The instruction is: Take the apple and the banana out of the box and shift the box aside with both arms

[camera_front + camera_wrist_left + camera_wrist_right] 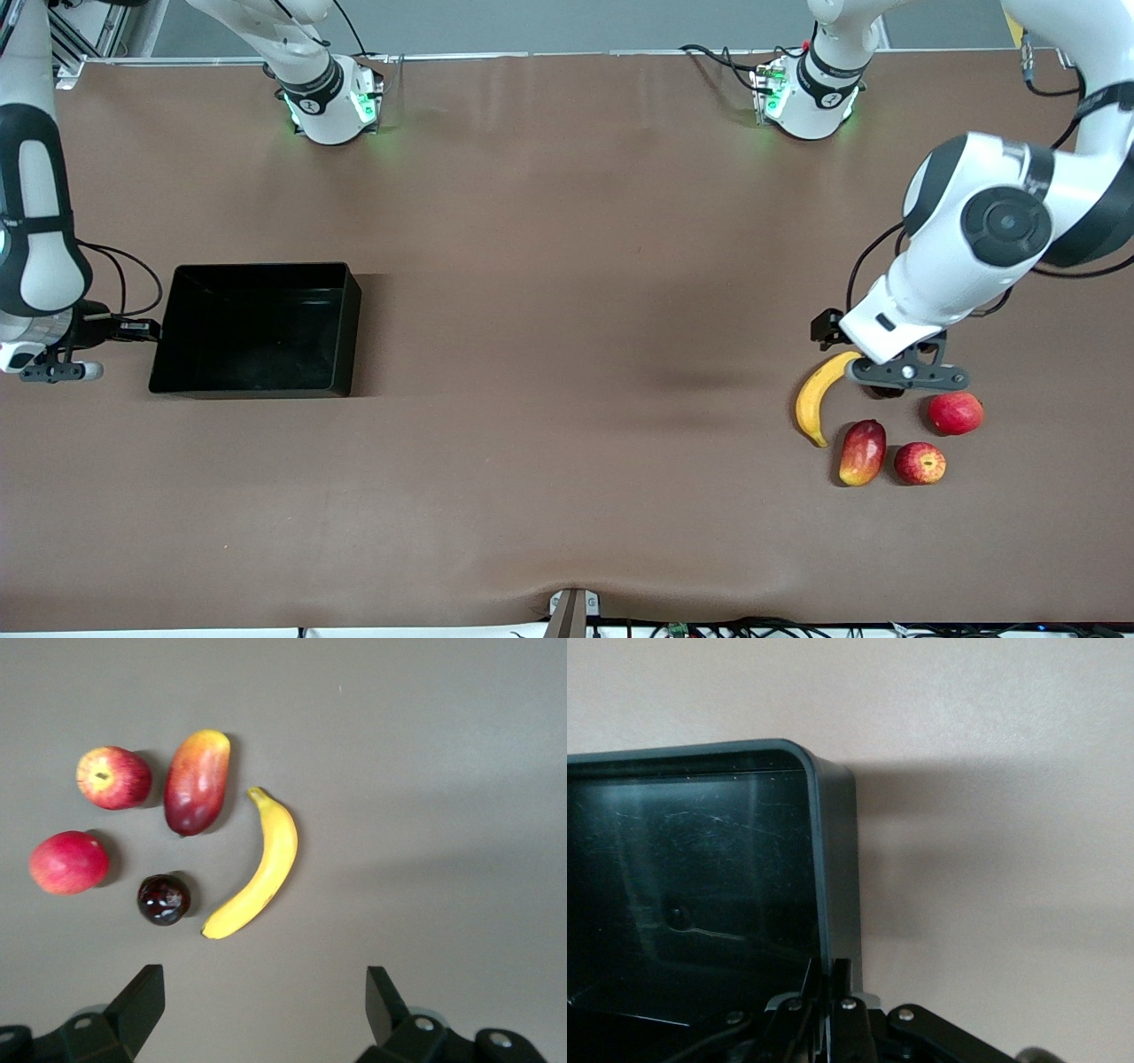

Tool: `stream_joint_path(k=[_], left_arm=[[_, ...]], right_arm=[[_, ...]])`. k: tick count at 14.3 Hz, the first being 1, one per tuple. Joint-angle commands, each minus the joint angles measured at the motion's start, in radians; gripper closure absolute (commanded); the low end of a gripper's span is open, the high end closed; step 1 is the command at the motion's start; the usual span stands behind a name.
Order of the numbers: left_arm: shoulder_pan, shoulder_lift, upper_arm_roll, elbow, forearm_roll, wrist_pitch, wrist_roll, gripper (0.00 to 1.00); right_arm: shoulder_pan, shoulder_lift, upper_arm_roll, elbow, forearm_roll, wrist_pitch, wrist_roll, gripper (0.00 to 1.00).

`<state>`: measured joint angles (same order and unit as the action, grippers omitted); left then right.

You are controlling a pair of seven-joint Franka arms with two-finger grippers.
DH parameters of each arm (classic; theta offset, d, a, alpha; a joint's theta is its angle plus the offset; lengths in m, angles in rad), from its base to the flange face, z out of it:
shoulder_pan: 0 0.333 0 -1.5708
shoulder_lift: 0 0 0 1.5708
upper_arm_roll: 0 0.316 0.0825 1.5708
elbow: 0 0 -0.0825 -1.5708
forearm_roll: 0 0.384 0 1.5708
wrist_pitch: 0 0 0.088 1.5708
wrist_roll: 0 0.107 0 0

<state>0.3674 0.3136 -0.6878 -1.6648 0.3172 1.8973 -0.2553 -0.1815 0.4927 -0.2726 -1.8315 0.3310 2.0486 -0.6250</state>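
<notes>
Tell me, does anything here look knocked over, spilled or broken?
Nothing stands out. The black bin sits flat and empty, its wall pinched by the right gripper. The banana, apple, mango, red fruit and a small dark round fruit lie whole and apart under the open left gripper.
</notes>
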Motion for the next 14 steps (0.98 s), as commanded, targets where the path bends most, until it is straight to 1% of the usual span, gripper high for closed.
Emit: stream_joint_path(k=[1, 2, 3, 5, 7, 9, 12, 14], left_arm=[[0.005, -0.024, -0.004, 0.112, -0.015, -0.124, -0.004, 0.00], [0.008, -0.024, -0.002, 0.155, -0.017, -0.154, -0.001, 0.00], [0.010, -0.024, -0.001, 0.184, -0.017, -0.167, -0.001, 0.00], [0.008, -0.033, -0.001, 0.197, -0.017, -0.226, -0.001, 0.00], [0.008, -0.053, -0.001, 0.212, -0.018, -0.268, -0.012, 0.00], [0.008, -0.103, 0.004, 0.211, -0.018, -0.306, -0.044, 0.00], [0.010, -0.154, 0.001, 0.209, -0.020, -0.348, -0.055, 0.00], [0.010, -0.185, 0.002, 0.208, -0.049, -0.354, -0.052, 0.00]], right_arm=[[-0.021, 0.007, 0.021, 0.005, 0.039, -0.001, -0.032, 0.85], [-0.024, 0.009, 0.021, 0.011, 0.039, -0.004, -0.030, 0.35], [-0.026, 0.012, 0.021, 0.021, 0.028, -0.008, -0.036, 0.00], [-0.016, 0.012, 0.021, 0.049, -0.010, -0.008, -0.033, 0.00], [-0.019, 0.014, 0.021, 0.127, -0.053, -0.013, -0.063, 0.00], [-0.015, 0.011, 0.021, 0.178, -0.092, -0.021, -0.097, 0.00], [-0.013, 0.009, 0.021, 0.270, -0.090, -0.022, -0.096, 0.00], [-0.019, -0.009, 0.024, 0.279, -0.083, -0.027, -0.107, 0.00]])
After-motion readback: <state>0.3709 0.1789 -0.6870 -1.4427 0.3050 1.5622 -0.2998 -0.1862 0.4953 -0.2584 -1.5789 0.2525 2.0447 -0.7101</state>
